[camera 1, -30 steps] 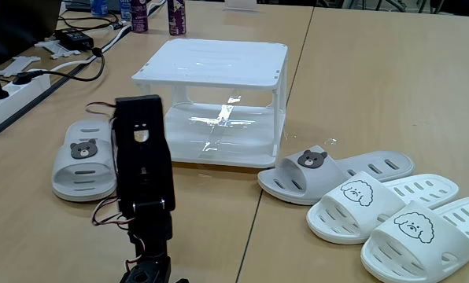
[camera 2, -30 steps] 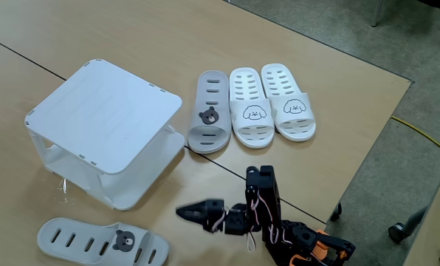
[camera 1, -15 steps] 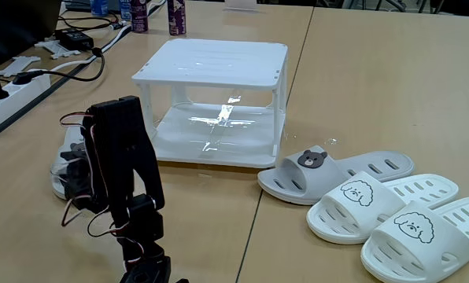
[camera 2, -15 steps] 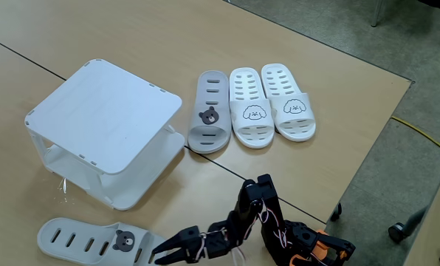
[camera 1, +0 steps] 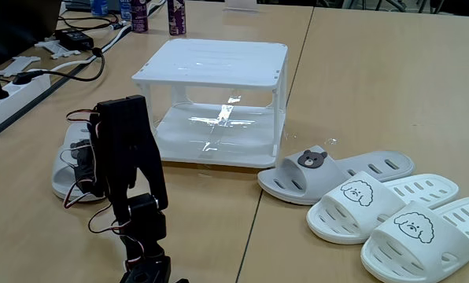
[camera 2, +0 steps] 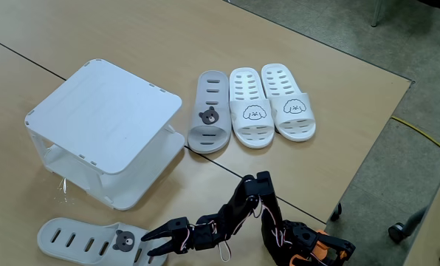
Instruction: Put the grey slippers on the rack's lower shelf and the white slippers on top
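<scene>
Gripper (camera 2: 155,244): jaws parted, empty, poised just beside toe end of grey slipper (camera 2: 94,241) at desk's near edge. Slipper's long axis in line with jaws' reach, heel pointing away. Rack (camera 2: 105,125) near, beyond it.

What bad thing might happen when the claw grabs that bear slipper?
The open claw reaches over the toe end of the grey slipper, so a grab there might slip off the smooth rubber. The rack stands just beyond that slipper, so a lifted slipper may bump its post and push the light rack along.
</scene>
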